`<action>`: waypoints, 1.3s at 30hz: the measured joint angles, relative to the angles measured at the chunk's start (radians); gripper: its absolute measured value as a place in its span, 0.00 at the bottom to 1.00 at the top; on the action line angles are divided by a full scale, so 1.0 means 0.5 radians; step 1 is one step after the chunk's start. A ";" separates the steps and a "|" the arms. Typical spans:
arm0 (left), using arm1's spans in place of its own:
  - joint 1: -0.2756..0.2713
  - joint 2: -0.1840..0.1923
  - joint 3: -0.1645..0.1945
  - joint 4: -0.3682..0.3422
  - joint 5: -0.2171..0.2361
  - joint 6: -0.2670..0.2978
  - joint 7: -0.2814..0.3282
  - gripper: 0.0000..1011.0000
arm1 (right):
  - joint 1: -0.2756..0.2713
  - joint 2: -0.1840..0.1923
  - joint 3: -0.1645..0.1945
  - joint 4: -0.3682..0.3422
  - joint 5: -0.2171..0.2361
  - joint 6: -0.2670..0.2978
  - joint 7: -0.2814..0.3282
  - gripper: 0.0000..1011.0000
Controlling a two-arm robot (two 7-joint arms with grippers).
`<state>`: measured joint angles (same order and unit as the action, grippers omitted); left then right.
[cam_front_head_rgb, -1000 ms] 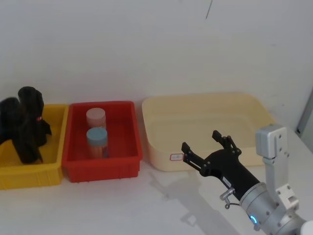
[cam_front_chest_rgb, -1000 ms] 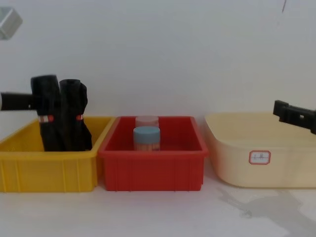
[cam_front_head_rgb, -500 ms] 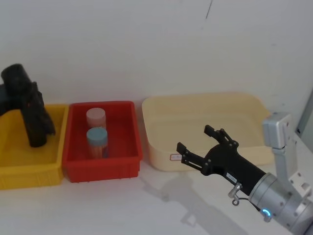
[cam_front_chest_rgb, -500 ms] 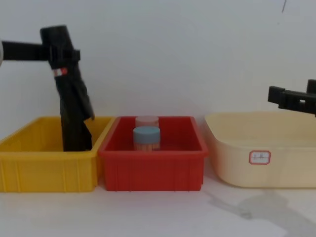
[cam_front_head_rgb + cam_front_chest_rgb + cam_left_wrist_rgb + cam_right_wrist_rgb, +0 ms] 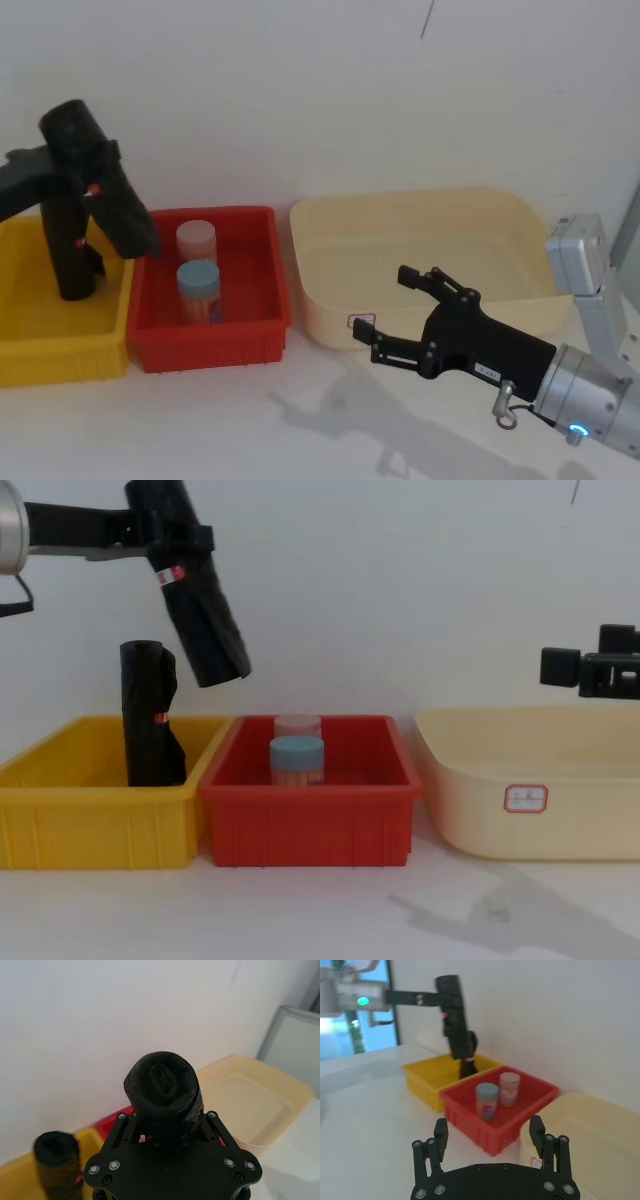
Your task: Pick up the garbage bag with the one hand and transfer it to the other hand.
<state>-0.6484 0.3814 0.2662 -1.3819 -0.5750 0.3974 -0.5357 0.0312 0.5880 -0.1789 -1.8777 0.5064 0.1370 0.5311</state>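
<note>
One garbage bag (image 5: 205, 615) aloft, one roll (image 5: 147, 715), three bins (image 5: 100, 830) (image 5: 305, 830) (image 5: 470, 800)

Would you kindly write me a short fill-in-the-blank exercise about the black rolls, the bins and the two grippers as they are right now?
1. The left gripper holds the garbage bag up in the air, not upright but ___.
2. The other black roll stands in the ___ bin.
3. The red bin holds ___ jars.
4. The right gripper hovers in front of the cream tub with its fingers ___.

Missing words: tilted; yellow; two; open.
</note>
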 joint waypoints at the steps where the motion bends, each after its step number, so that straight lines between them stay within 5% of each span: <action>1: -0.019 0.001 0.012 0.016 -0.016 0.009 -0.038 0.37 | 0.010 0.031 -0.006 -0.007 0.012 0.010 0.039 0.99; 18: -0.239 0.002 0.222 0.258 -0.105 0.052 -0.525 0.37 | 0.198 0.226 -0.185 -0.091 0.045 0.259 0.331 0.99; 39: -0.540 -0.073 0.566 0.643 -0.054 -0.114 -1.163 0.37 | 0.355 0.203 -0.286 -0.121 0.219 0.699 0.323 0.99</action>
<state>-0.9183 0.3450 0.5490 -1.0604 -0.6020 0.3405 -1.1171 0.2089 0.6894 -0.3219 -1.9383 0.6156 0.4864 0.6928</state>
